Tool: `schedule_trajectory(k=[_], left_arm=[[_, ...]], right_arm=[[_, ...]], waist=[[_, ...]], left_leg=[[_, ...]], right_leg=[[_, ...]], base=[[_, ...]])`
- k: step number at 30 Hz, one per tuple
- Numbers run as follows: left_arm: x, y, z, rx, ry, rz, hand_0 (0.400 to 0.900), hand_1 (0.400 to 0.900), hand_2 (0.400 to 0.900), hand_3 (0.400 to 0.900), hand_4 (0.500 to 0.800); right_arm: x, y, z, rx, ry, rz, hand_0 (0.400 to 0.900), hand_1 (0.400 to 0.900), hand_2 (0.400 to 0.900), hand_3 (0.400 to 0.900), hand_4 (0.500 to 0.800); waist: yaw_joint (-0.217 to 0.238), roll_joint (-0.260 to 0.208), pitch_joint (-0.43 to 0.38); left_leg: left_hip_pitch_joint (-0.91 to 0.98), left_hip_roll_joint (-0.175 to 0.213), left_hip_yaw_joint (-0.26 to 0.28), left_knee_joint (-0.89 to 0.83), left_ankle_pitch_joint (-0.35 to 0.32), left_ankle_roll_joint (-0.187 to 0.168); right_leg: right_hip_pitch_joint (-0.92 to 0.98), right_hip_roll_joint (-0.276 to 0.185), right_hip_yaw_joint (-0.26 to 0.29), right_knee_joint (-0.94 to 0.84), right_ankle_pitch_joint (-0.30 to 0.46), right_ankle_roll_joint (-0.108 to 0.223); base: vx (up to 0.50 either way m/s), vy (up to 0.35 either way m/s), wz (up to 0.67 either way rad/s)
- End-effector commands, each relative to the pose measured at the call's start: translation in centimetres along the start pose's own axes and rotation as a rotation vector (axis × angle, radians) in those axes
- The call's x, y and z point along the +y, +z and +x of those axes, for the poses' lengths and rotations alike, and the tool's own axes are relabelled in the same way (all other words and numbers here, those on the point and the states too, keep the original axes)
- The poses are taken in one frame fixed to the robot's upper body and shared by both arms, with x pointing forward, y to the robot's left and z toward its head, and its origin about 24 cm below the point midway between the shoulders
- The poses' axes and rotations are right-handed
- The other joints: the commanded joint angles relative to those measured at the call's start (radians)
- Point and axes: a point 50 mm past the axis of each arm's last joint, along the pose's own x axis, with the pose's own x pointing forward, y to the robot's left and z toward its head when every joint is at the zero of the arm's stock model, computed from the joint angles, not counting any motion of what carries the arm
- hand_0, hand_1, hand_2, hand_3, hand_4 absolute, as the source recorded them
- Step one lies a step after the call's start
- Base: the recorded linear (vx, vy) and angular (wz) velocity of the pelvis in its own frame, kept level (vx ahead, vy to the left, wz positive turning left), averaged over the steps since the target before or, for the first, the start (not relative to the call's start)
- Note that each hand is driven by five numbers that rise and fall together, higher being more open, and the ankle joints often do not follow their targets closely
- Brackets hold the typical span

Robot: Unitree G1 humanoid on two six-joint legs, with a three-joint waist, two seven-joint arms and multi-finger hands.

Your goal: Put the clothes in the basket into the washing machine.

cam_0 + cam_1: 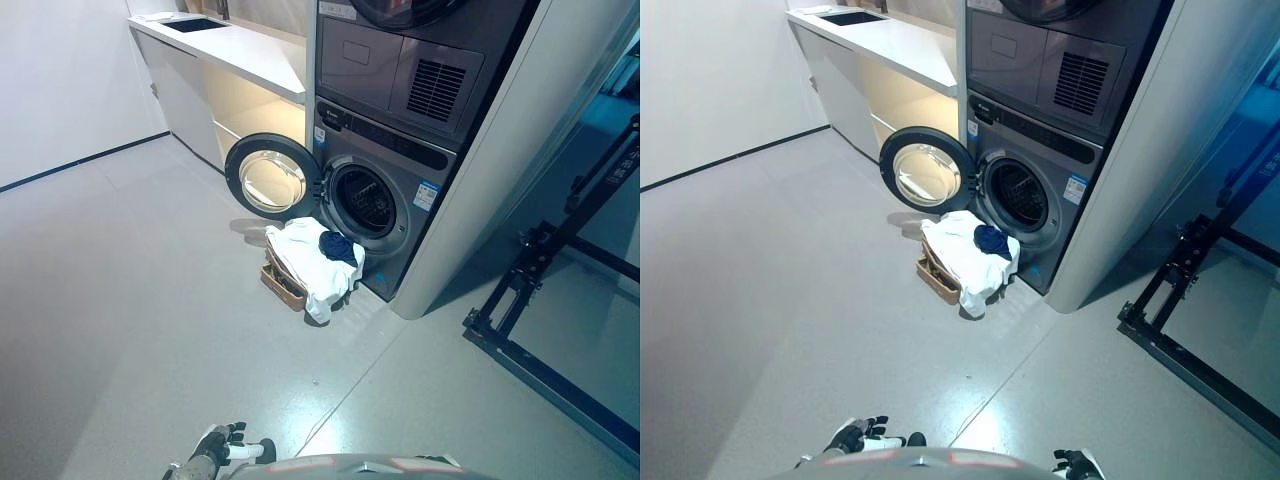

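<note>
A wicker basket stands on the floor right before the washing machine. A white cloth is heaped over the basket and hangs down its front, and a dark blue cloth lies on top near the drum. The machine's round door is swung open to the left, baring the drum opening. My left hand shows low at the bottom edge, far from the basket, fingers relaxed and empty. Only the edge of my right hand shows at the bottom.
A dryer sits stacked on the washer inside a grey cabinet. A white counter with lower cupboards runs along the left. A black metal frame stands on the floor at the right. Grey floor lies between me and the basket.
</note>
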Motion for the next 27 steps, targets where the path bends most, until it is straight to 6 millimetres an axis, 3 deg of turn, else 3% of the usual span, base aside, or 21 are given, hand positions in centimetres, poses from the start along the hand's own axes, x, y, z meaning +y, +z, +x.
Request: schedule_trajectory(k=[1, 16, 27], left_arm=[[0.0, 1.7, 0.5, -0.026, -0.006, 0.012, 0.9, 0.9, 0.9, 0.9, 0.8], [0.5, 1.1, 0.4, -0.012, 0.015, -0.042, 0.9, 0.9, 0.9, 0.9, 0.8], [1.3, 2.2, 0.6, -0.05, 0.047, -0.049, 0.9, 0.9, 0.9, 0.9, 0.8]], right_arm=[[-1.6, -0.5, 0.0, 0.02, -0.043, -0.027, 0.9, 0.9, 0.9, 0.9, 0.8], [-1.8, -1.0, -0.1, 0.045, -0.033, -0.018, 0.9, 0.9, 0.9, 0.9, 0.8], [-2.2, 0.7, 0.2, 0.0, -0.043, -0.019, 0.9, 0.9, 0.9, 0.9, 0.8]], waist=[[0.036, 0.031, -0.009], [0.042, 0.019, 0.01], [0.047, 0.01, 0.029]], left_leg=[[0.066, -0.032, -0.005, 0.004, -0.123, 0.014], [0.055, -0.048, 0.001, 0.01, -0.139, 0.037], [0.034, -0.075, 0.023, 0.03, -0.167, 0.065]], right_leg=[[-0.084, 0.021, 0.014, 0.092, 0.067, 0.002], [-0.113, 0.004, 0.051, 0.113, 0.075, 0.017], [-0.175, -0.024, 0.099, 0.176, 0.089, 0.047]], base=[[0.0, 0.0, 0.0], [0.0, 0.031, -0.07], [0.01, 0.067, -0.13]])
